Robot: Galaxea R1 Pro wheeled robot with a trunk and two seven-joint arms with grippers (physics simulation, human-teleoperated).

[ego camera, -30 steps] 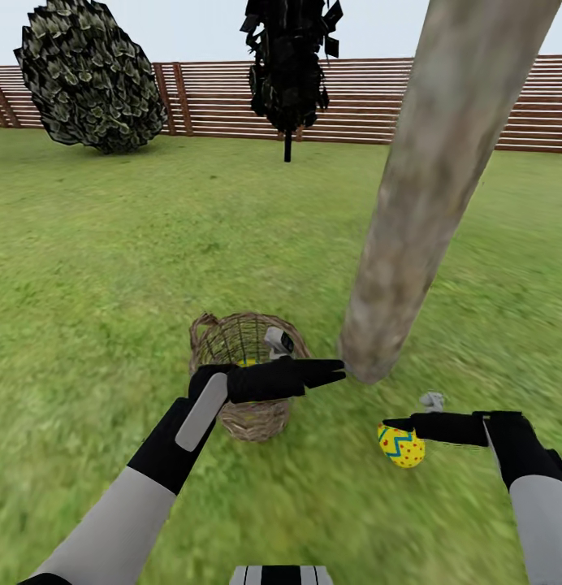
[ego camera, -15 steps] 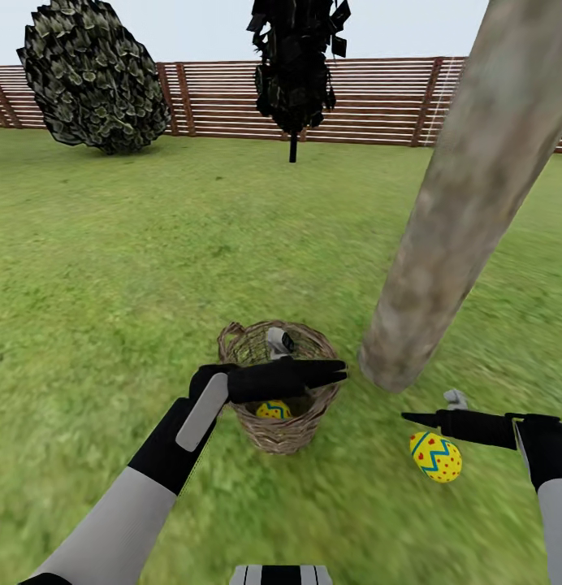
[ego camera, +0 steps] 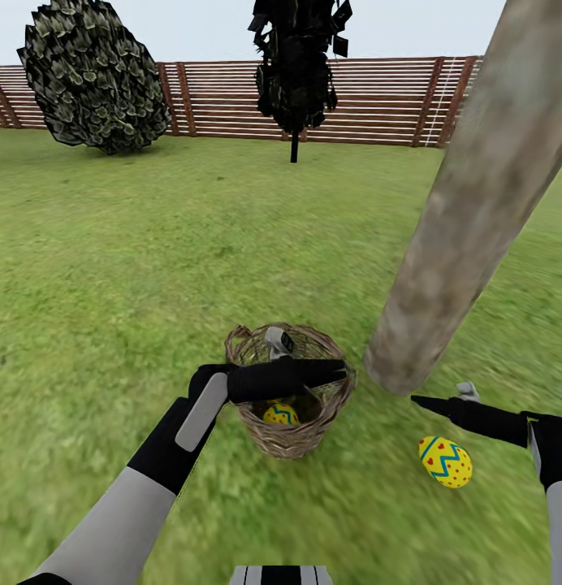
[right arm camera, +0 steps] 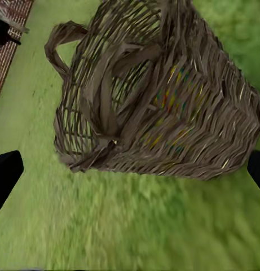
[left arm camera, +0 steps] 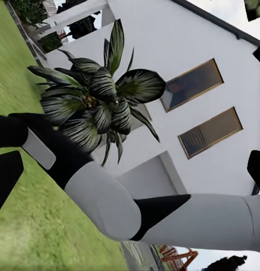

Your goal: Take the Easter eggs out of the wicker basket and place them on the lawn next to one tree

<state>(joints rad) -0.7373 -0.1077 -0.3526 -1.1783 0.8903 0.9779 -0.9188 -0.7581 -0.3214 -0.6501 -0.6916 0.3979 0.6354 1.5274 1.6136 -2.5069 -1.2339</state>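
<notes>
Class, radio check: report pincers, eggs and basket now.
Left pincer over wicker basket. Right pincer empty. One Easter egg on lawn by tree; one egg visible in basket.

Setting: outdoor yard under a pale, overcast sky (ego camera: 200,32). Boundary: brown horizontal-slat wooden fence (ego camera: 378,101) ran along the far side. Plantings: round dark-green bush (ego camera: 92,77) at far left; thin-stemmed black-leaved tree (ego camera: 296,73) before the fence. White house wall (left arm camera: 180,62) carried two amber-framed windows (left arm camera: 192,84).

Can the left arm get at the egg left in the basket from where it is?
Probably yes. The left gripper hangs right over the wicker basket's open top, and the egg lies exposed inside with nothing covering it; the arm would need to tip downward.
</notes>
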